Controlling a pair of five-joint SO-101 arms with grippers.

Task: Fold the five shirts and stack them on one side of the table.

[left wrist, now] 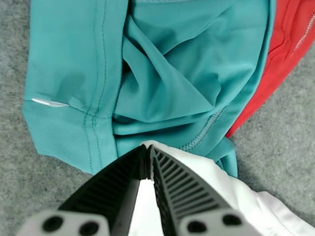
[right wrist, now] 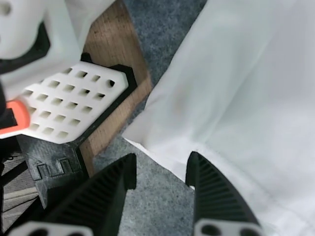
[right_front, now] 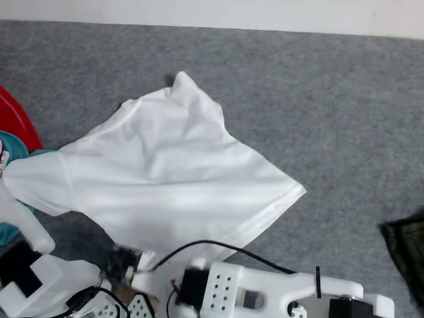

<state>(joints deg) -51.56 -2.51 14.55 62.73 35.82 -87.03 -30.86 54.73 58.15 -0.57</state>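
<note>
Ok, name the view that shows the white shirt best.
The high view: most of the white shirt lies spread out. The left wrist view shows a corner pinched in the left gripper; the right wrist view shows its hem.

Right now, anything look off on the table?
The white shirt lies askew and rumpled, not squared to the table. The left gripper, shut on one end, holds it over the crumpled teal shirt, which lies against the red shirt. Nothing looks damaged.
</note>
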